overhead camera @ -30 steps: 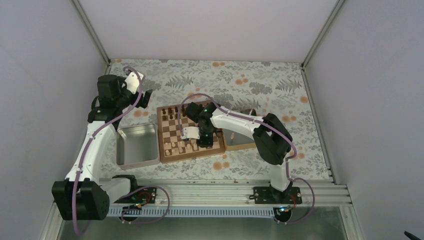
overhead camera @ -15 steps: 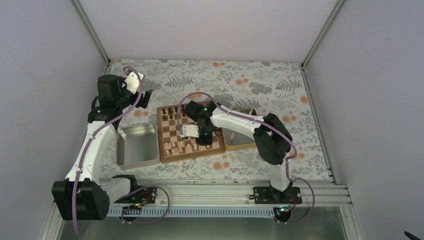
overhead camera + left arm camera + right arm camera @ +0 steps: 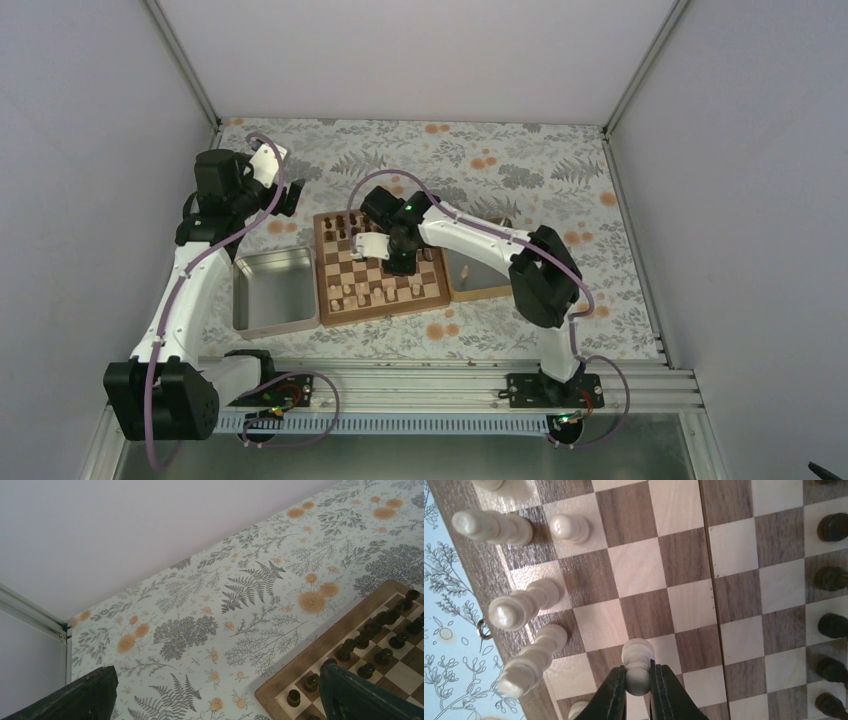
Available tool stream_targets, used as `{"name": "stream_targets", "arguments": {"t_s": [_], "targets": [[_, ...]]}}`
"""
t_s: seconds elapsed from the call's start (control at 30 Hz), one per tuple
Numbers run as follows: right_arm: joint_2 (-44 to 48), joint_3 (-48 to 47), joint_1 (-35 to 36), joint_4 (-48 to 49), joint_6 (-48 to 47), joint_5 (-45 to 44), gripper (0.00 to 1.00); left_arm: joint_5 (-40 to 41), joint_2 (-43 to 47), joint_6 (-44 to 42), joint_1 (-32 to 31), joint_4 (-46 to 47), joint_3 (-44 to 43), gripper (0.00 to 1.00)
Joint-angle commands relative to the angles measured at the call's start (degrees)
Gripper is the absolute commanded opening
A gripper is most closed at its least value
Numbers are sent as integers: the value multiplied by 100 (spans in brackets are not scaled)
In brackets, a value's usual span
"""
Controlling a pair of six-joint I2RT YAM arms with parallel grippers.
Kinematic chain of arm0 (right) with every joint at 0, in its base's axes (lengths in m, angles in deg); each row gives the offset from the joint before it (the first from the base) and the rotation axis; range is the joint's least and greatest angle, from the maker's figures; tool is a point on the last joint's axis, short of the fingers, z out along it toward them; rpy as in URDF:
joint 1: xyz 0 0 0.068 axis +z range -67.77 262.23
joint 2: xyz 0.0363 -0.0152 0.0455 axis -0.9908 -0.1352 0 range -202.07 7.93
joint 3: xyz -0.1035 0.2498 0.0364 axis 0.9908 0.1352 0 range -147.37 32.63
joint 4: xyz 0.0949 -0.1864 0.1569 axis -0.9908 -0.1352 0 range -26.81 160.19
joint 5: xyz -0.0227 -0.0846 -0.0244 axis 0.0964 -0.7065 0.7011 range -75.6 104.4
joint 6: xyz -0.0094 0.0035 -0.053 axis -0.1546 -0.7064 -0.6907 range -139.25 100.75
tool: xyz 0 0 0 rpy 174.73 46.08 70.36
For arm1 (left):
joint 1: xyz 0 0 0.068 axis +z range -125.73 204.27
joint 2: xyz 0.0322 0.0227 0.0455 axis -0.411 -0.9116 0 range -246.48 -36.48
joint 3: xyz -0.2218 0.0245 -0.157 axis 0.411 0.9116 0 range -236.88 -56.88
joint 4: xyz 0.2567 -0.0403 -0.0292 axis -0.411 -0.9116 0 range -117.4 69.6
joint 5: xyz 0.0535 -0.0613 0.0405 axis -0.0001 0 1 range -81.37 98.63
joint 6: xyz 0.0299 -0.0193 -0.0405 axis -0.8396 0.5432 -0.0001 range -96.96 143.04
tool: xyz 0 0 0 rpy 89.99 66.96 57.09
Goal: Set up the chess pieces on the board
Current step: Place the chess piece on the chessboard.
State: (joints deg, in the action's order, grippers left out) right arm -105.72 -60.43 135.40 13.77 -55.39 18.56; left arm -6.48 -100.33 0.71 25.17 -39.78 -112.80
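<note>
Overhead view: I find the board (image 3: 380, 268) mid-bench, between a metal tray (image 3: 272, 290) on its left and a wooden-rimmed tray (image 3: 478, 278) on its right. The right hand (image 3: 398, 264) is over the board's middle squares, pointing down. The left hand (image 3: 292, 198) is held above the floral bench (image 3: 500, 160), off the board's far left corner. Pale pieces (image 3: 352, 292) occupy the near rows, dark pieces (image 3: 345, 224) the far rows.

Left wrist view: the left hand (image 3: 217, 675) is spread wide with nothing between its fingers (image 3: 90, 695). Below it I see bare bench (image 3: 200, 625) and a corner of the board (image 3: 320, 652) carrying dark pieces (image 3: 380, 635).

Right wrist view: the right hand (image 3: 638, 680) is pinching a pale pawn (image 3: 638, 662) at its waist, over the board (image 3: 639, 572). I cannot tell whether the pawn's base touches the square. Other pale pieces (image 3: 519, 610) stand along the left edge, dark pieces (image 3: 831, 527) along the right.
</note>
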Motion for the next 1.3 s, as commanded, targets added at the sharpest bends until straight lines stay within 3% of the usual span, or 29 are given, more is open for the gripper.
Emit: {"name": "stream_targets", "arguments": {"t_s": [0.0, 0.4, 1.27], "targets": [[-256, -299, -5, -23, 6, -31, 5, -45, 40, -52, 24, 31, 37, 100], [-704, -1081, 187, -498, -144, 175, 5, -52, 22, -61, 26, 45, 53, 100], [-1188, -1530, 555, -930, -236, 267, 5, -67, 83, -70, 25, 43, 73, 100]]}}
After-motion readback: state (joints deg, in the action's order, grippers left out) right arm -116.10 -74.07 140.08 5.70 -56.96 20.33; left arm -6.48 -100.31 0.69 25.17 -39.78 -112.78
